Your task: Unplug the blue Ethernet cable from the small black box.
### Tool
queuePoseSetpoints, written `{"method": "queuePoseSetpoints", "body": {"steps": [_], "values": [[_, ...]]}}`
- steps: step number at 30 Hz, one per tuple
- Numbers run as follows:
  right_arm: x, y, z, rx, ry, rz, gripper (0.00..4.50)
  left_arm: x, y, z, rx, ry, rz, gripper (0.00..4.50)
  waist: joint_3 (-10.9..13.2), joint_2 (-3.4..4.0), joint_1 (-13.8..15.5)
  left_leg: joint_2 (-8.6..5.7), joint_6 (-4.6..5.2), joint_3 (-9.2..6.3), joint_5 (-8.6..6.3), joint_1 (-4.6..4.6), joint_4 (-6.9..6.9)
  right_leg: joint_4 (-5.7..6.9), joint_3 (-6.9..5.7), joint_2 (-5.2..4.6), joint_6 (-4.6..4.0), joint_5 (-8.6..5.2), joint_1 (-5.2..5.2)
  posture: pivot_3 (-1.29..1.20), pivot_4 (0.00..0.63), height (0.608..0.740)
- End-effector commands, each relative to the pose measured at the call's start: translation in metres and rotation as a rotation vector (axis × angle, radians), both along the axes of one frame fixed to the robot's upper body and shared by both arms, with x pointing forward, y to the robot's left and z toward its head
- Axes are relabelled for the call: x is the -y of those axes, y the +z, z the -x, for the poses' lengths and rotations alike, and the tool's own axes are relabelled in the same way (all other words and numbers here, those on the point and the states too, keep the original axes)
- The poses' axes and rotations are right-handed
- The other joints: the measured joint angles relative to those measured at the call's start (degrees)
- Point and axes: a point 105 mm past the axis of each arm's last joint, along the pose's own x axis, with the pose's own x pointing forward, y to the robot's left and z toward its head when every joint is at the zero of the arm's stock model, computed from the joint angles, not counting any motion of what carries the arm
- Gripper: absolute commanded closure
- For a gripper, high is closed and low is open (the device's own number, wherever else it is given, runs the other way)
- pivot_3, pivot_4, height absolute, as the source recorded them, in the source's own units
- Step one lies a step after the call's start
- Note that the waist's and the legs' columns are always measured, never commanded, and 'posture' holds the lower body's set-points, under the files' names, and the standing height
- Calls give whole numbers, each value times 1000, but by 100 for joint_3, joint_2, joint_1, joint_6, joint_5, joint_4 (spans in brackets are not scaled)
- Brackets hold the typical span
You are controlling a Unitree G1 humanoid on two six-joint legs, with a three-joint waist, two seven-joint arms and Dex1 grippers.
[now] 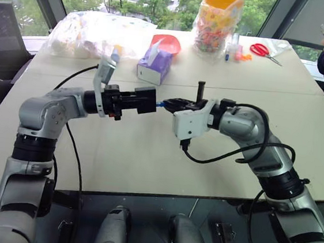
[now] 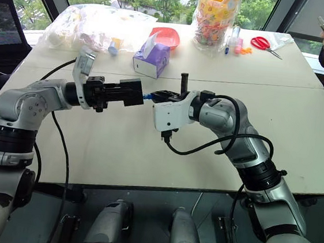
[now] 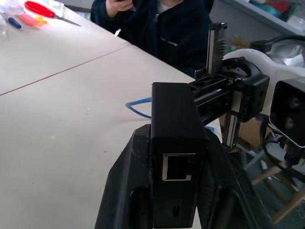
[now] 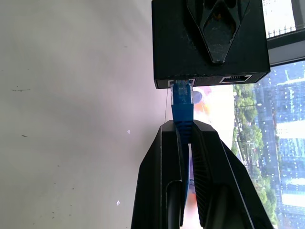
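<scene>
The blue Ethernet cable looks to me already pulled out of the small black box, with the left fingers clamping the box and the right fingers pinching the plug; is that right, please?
Not quite: the blue Ethernet cable is still plugged into the small black box, as the right wrist view shows. The rest holds: the left fingers clamp the box and the right fingers pinch the cable just behind the plug.

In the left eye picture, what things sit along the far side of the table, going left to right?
Crinkly clear plastic bag → purple tissue box → tall clear jar with an orange lid → red-handled scissors.
</scene>
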Motion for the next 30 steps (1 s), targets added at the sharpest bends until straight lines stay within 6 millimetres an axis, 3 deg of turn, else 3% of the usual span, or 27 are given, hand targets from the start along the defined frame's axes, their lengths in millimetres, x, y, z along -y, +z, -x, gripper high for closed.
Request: {"method": "queuePoseSetpoints", "body": {"steps": [1,2,6,9,12,16,20,30], "values": [[4,12,2,26,4,-17,4500,-7,10,3,48,13,-4,3969,0,0,0,0,0,0,0,0,0,0,0,0,0,0,0,0,150,735],[4,11,2,5,1,-23,4500,-8,10,3,48,13,-4,3969,0,0,2,0,0,0,0,0,0,0,0,0,0,0,0,0,150,735],[3,18,13,-344,30,-221,3006,-9,10,8,67,-27,-16,3969,0,0,2,0,0,-1,0,0,0,0,0,0,0,0,2,0,150,735],[6,19,25,-591,61,-239,1345,-12,8,13,62,-63,-37,3969,0,0,11,1,0,-3,0,0,2,1,-1,0,0,1,4,0,150,735],[2,36,40,-913,135,-336,20,-12,11,19,97,-105,-43,3969,0,0,5,1,0,-3,0,0,2,1,-1,-1,-4,0,4,0,150,735],[-1,53,42,-1196,169,-433,20,-12,16,23,125,-143,-56,3969,0,0,4,3,0,-6,0,3,0,3,-2,-1,-6,-1,3,0,150,735],[-7,47,26,-1481,68,-483,20,-7,26,26,153,-165,-42,3969,0,0,7,2,0,-6,0,3,-1,3,-2,-2,-7,-1,2,0,150,735],[-19,38,24,-1603,51,-496,20,-5,30,29,162,-163,-31,3969,0,0,-1,0,2,-7,-1,-17,-3,2,-4,0,14,10,-13,0,150,735]]}}
